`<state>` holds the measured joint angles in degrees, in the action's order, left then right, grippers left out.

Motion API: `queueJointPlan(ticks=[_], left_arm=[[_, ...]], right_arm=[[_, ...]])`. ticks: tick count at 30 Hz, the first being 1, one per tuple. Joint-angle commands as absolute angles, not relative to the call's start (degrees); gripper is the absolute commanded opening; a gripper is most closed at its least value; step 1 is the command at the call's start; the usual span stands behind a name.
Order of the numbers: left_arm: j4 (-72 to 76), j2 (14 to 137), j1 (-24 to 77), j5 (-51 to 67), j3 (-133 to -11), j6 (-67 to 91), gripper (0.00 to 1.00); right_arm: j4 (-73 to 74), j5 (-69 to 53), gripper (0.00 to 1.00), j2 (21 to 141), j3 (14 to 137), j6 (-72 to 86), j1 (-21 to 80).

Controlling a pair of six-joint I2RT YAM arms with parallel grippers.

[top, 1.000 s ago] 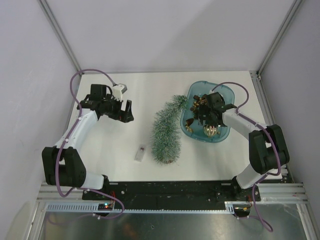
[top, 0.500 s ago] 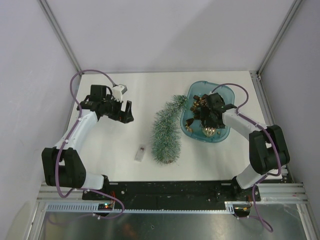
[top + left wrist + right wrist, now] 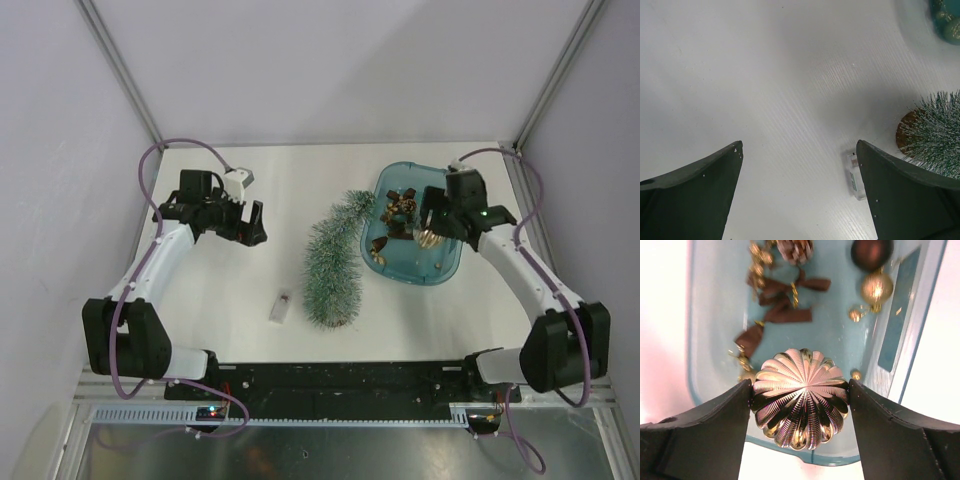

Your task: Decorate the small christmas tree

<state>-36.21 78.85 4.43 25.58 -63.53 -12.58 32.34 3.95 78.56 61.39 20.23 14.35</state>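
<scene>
The small christmas tree (image 3: 332, 262) lies on its side in the middle of the table, its wooden base toward the near edge; its base end (image 3: 932, 142) also shows in the left wrist view. To its right stands a blue tray (image 3: 447, 268) of ornaments. My right gripper (image 3: 431, 228) hangs above the tray, shut on a ribbed gold bauble (image 3: 800, 397) that fills the gap between both fingers. The bauble (image 3: 432, 238) is clear of the tray floor (image 3: 720, 315). My left gripper (image 3: 254, 226) is open over bare table, left of the tree, holding nothing.
Brown ribbon bows (image 3: 785, 310), a gold ball (image 3: 876, 287), a dark brown ball (image 3: 871, 252) and a pine cone (image 3: 795, 247) lie in the tray. A small clear plastic piece (image 3: 281, 306) lies on the table left of the tree's base. Walls enclose the table.
My right gripper closed on the ribbed gold bauble and rose out of the tray with it, the arm's elbow swinging out to the right. The left arm has not moved.
</scene>
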Motion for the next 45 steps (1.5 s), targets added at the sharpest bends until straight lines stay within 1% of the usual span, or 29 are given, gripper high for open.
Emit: queueJointPlan(ticks=[1,7,14,18,23,26,38,45], left_arm=[[-35.00,76.92,4.13,25.60,-63.63,-13.78,1.00],[-34.99,76.66,4.20,26.12,-63.34,-13.78,1.00],[-35.05,76.46,4.13,27.29,-62.91,-14.12,1.00],[-35.08,76.15,4.14,28.38,-62.50,-14.62,1.00],[-35.04,75.77,4.13,29.43,-62.47,-14.96,1.00],[-35.10,75.65,4.14,30.06,-62.49,-15.02,1.00],[-35.11,75.53,4.21,30.50,-62.32,-15.31,1.00],[-35.05,75.76,4.28,30.73,-62.41,-15.13,1.00]], right_arm=[[31.15,-0.61,0.38,71.95,68.42,21.61,12.66],[28.42,-7.78,0.38,67.13,79.38,23.90,11.08],[26.69,-14.64,0.38,68.13,92.35,28.11,10.63],[23.81,-19.05,0.38,68.27,95.88,30.83,10.57],[20.33,-26.89,0.38,68.10,96.58,33.88,10.61],[19.92,-29.08,0.38,67.88,96.13,34.38,10.87],[22.14,-29.87,0.34,68.72,94.55,29.55,19.05],[24.73,-29.70,0.33,68.40,94.04,27.27,20.03]])
